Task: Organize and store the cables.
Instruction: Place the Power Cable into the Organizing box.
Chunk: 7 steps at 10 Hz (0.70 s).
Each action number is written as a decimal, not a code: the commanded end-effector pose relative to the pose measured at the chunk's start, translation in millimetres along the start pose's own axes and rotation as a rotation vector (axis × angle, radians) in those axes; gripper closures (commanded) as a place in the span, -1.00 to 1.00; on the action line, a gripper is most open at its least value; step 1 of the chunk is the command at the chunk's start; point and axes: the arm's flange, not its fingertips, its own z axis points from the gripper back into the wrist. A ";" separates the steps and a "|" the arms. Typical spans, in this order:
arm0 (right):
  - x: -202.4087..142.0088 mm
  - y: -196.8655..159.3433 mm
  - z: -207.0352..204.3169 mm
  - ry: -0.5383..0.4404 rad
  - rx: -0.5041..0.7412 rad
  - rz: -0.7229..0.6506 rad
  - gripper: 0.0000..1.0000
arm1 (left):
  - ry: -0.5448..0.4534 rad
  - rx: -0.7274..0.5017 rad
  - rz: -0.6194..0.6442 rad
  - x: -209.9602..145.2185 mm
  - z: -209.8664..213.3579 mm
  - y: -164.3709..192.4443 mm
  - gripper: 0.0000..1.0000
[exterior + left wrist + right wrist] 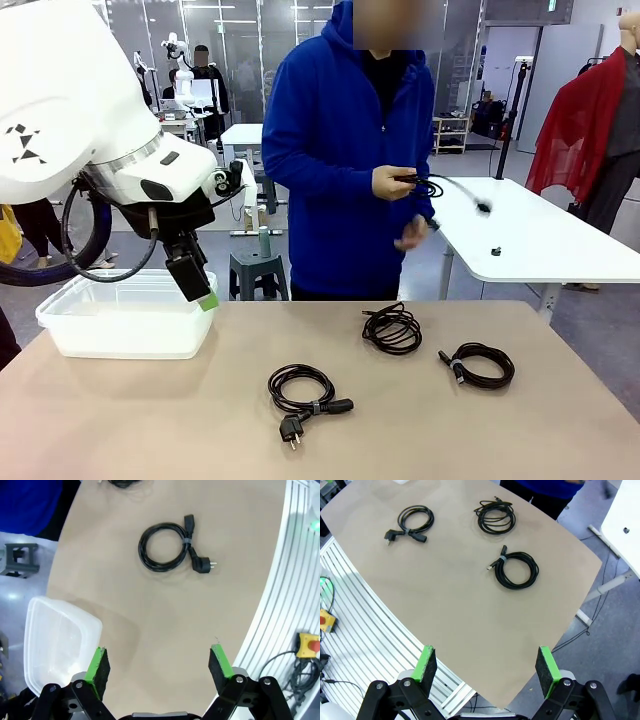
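Three coiled cables (392, 329) are lying on the table (150, 420); the nearest plug (291, 430) is seemingly pointing toward the robot. Left gripper (157, 665) and right gripper (486, 667) are hanging spread, empty.

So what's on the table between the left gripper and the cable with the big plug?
Nothing. The left wrist view shows bare table between the open left gripper and the plug cable.

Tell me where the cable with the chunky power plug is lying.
In the front view the plug cable lies on the table near the robot's edge, right of the clear bin and nearer the robot than the loose coil.
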 end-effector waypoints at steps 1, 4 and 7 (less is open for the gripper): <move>-0.8 -0.8 0.4 -0.004 -0.004 -0.005 -1.00 | -0.014 0.011 0.000 0.8 -1.9 -0.5 -1.00; -0.8 -0.8 0.4 -0.004 -0.004 -0.005 -1.00 | -0.014 0.011 0.000 0.8 -1.9 -0.5 -1.00; -0.8 -0.8 0.4 -0.004 -0.004 -0.005 -1.00 | -0.001 0.002 -0.023 6.9 -8.2 4.9 -1.00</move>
